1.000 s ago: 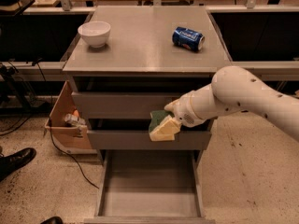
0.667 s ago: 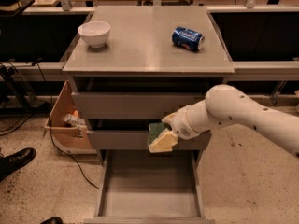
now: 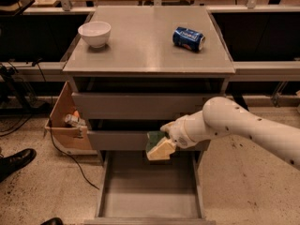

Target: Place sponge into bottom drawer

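The sponge [image 3: 158, 146], dark green, is held in my gripper [image 3: 166, 139] at the end of the white arm coming in from the right. It hangs in front of the middle drawer's face, above the back part of the bottom drawer [image 3: 149, 205]. The bottom drawer is pulled out toward the camera, a wide shallow grey tray with nothing inside. The gripper's fingers show beside the sponge.
A white bowl [image 3: 94, 33] and a blue soda can [image 3: 188, 37] lying on its side sit on the cabinet top [image 3: 145, 55]. The two upper drawers [image 3: 140, 106] are pushed in. A cardboard box [image 3: 68, 125] with items stands left of the cabinet. A black shoe [image 3: 14, 161] is at the left edge.
My gripper with the sponge has moved down and a little left, from the level of the top drawer to the lower edge of the middle drawer, over the open bottom drawer.
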`<state>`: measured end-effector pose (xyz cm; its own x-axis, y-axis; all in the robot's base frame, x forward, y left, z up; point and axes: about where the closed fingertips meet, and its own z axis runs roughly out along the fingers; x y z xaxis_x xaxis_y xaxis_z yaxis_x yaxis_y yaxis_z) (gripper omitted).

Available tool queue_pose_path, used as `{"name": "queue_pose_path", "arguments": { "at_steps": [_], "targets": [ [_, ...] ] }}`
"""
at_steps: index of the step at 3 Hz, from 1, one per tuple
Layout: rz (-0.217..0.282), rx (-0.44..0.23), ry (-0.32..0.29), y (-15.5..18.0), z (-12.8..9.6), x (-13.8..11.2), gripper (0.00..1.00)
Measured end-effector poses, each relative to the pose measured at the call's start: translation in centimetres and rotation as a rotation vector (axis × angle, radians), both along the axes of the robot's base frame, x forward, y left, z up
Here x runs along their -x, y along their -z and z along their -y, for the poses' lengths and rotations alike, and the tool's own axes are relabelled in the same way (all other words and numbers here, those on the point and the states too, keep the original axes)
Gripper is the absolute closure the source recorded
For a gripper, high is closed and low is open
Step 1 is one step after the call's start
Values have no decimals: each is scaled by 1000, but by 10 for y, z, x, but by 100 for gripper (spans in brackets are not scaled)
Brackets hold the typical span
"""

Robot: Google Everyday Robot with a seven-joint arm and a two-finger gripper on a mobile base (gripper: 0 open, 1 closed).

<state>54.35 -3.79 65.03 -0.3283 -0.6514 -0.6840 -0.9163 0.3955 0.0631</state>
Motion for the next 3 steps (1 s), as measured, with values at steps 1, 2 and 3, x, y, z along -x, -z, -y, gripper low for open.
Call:
{"name": "queue_pose_path", "arguments": {
  "at_steps": [1, 2, 3],
  "targets": [
    [-54, -15, 24, 70, -5, 13, 100],
    [-73, -33, 43, 133, -9, 22, 100],
    [-76, -49, 47, 186, -12, 24, 100]
  ]
}}
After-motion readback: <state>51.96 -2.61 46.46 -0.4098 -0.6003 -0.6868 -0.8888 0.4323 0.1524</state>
